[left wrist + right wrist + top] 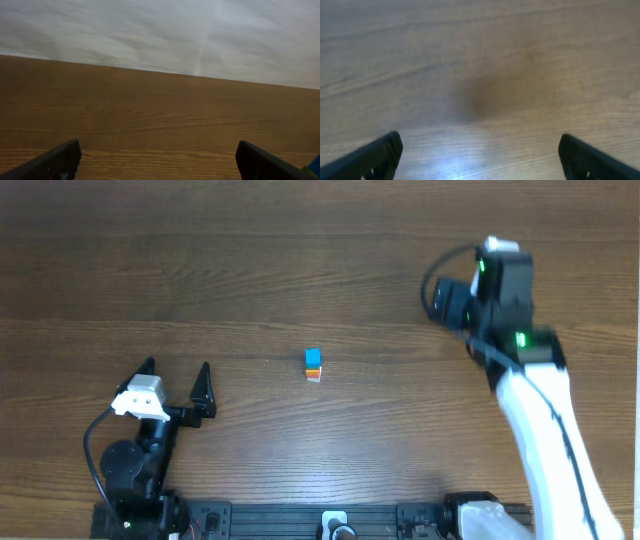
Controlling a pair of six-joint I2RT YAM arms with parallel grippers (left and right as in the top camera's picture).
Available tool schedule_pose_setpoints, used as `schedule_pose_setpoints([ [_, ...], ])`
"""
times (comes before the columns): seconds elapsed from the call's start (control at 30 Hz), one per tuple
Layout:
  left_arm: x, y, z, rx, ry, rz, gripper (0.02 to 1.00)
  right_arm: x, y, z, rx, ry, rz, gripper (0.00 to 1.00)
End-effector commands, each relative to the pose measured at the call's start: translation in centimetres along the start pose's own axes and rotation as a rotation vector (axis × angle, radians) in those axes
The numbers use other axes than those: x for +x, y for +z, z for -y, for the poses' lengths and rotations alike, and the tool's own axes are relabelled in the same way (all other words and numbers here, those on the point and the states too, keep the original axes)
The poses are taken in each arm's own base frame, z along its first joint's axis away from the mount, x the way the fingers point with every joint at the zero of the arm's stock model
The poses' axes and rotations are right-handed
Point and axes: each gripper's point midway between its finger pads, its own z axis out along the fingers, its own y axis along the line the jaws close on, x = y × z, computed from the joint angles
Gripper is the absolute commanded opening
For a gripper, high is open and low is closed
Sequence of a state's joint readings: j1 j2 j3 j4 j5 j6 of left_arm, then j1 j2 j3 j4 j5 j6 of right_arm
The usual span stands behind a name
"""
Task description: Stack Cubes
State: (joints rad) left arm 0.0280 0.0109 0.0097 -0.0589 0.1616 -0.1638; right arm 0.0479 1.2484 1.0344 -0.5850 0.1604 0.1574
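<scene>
On the bench [300, 260], stacked cubes [313, 364] sit nearer the open left fingers [206, 390] than the open right fingers [375, 155].

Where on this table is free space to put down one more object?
The far half of the table, left of the right arm, is bare. Free too: the strip between the left tool and the cube stack, and the wood between the stack and the right tool. Only the near edge, by the arm bases, is crowded.
</scene>
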Motion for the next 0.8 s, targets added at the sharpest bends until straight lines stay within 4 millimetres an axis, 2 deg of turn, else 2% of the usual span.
schedule_pose_setpoints([
  [0.03, 0.2, 0.0, 0.3, 0.017, 0.015, -0.003, 0.998, 2.7, -3.1, 0.7, -0.035, -0.018, 0.129, 0.993],
  [0.13, 0.2, 0.0, 0.3, 0.017, 0.015, -0.003, 1.0, 4.5, -5.4, 0.6, -0.094, -0.006, 0.245, 0.993],
  [0.3, 0.2, 0.0, 0.3, 0.017, 0.015, -0.003, 1.0, 6.6, -7.3, 0.7, -0.141, 0.009, 0.392, 0.993],
  [0.5, 0.2, 0.0, 0.3, 0.017, 0.015, -0.003, 1.0, 9.1, -7.6, 0.6, -0.187, 0.015, 0.505, 0.991],
  [0.63, 0.2, 0.0, 0.3, 0.017, 0.015, -0.003, 1.0, 9.5, -7.9, -0.2, -0.238, -0.029, 0.61, 0.991],
  [0.8, 0.2, 0.0, 0.3, 0.017, 0.015, -0.003, 1.0, 9.5, -7.9, -0.1, -0.22, -0.087, 0.719, 0.991],
])
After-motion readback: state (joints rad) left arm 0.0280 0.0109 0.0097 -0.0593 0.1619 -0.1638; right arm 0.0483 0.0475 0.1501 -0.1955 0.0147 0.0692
